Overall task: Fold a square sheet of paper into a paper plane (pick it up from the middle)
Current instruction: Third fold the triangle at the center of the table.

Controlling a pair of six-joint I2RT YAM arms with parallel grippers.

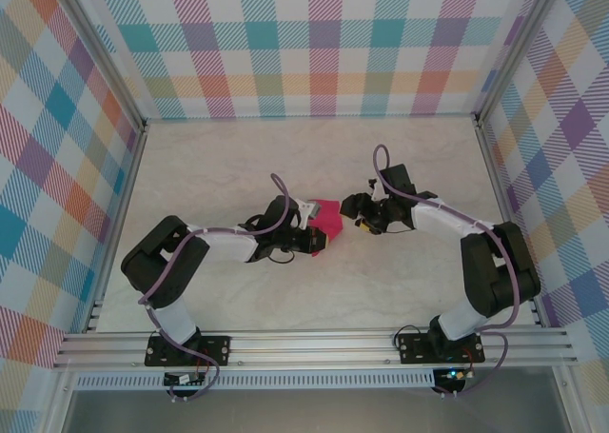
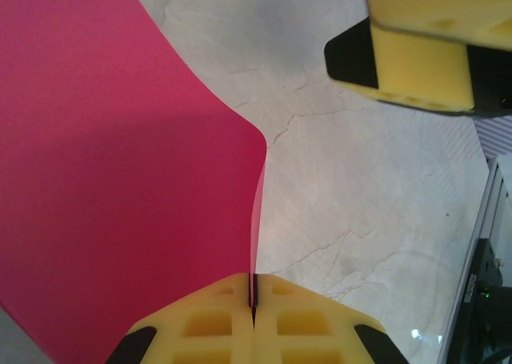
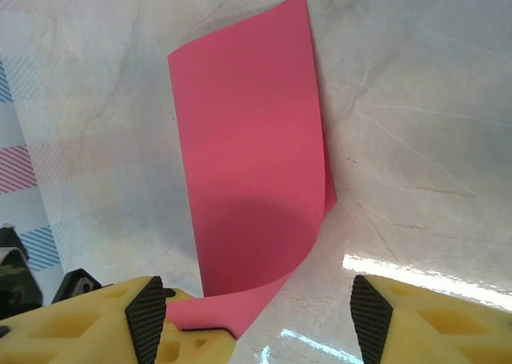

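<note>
Left pincer [image 2: 254, 298] pressed together on one edge of the pink paper [image 1: 329, 218], paper curled and upright over the middle of the marble surface [image 1: 209, 167], right pincer [image 3: 254, 316] spread, just beside it

Sheet of paper [image 2: 120, 180], left wrist view: runs off the left, top and bottom edges, so its outline cannot be told.
Sheet of paper, right wrist view: its lowest corner is tucked behind a yellow finger.
Sheet of paper, top view: its near side is covered by the left gripper [image 2: 254, 300]; creases too small to tell.
Left gripper fingers: cut off by the bottom edge.
Right gripper [image 3: 258, 308] fingers: cut off by the bottom edge.
</note>
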